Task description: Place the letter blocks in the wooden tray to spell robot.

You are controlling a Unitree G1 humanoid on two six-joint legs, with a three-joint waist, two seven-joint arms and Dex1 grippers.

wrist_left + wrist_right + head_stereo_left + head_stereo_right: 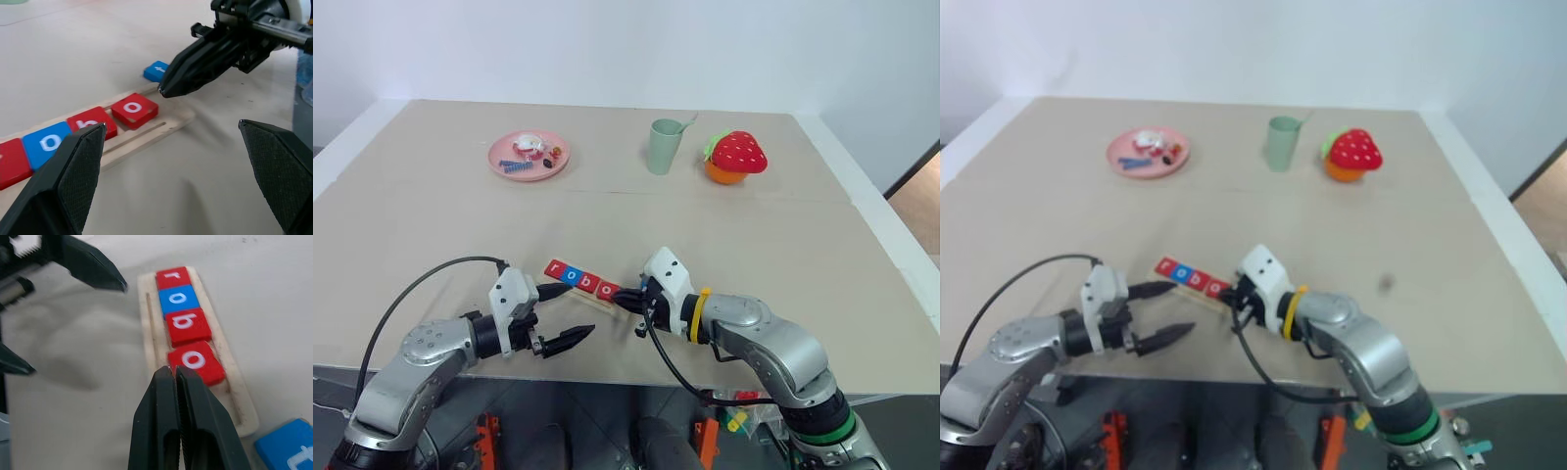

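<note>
Near the tabletop's front edge, the wooden tray (230, 396) holds four letter blocks (188, 325) (r, o, b, o); the blue t block (155, 71) lies just beyond its end. The right claw (173, 377) is pinched together, empty; the left claw (171, 147) gapes wide.

A wide beige table (431, 225) with a white edge carries everything; near its front edge lies a long pale wooden tray (151, 323), set at a slant; just off the tray's right end a blue letter tile (155, 71) marked t lies flat on the tabletop; toward the far side sit a round pink plate (499, 162) on the left, a pale green cup (663, 147) in the middle, and a red strawberry toy (737, 153) just right of the cup.
</note>
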